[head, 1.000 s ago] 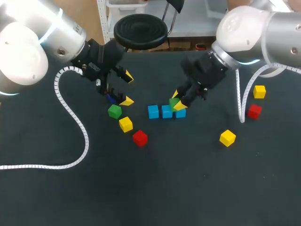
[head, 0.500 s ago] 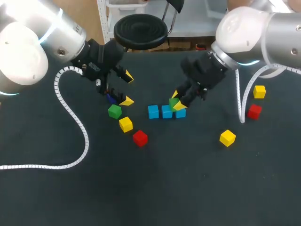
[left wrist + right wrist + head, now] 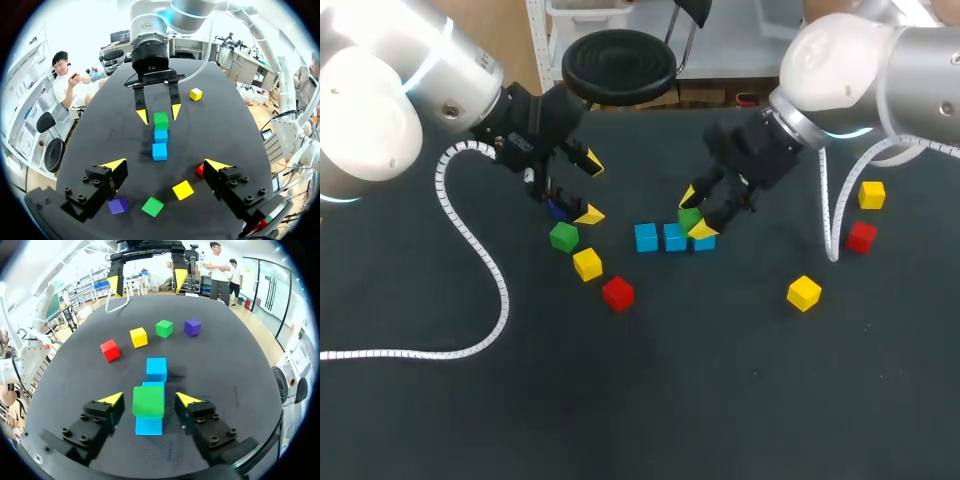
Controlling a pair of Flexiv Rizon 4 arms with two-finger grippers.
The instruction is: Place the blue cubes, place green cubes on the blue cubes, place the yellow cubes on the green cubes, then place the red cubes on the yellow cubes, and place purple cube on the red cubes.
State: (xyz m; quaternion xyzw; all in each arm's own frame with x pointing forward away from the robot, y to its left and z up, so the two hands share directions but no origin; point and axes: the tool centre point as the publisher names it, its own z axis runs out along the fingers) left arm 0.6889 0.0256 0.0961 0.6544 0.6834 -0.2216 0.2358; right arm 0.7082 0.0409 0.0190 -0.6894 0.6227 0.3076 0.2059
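Our right jaws stand apart either side of a green cube [image 3: 148,401] without touching it; it sits on the middle and right-end ones of three blue cubes [image 3: 646,237] near the middle of the worktop [image 3: 720,400]. Our left jaws hang open over the purple cube [image 3: 118,205], nearer the far edge.

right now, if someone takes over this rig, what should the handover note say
Left gripper: open, empty, by the purple cube.
Right gripper: open, straddling the green cube without touching it.
Done: blue cubes in a row, that green cube resting on them.
Left: second green cube, then yellow cubes, red cubes, purple on top.
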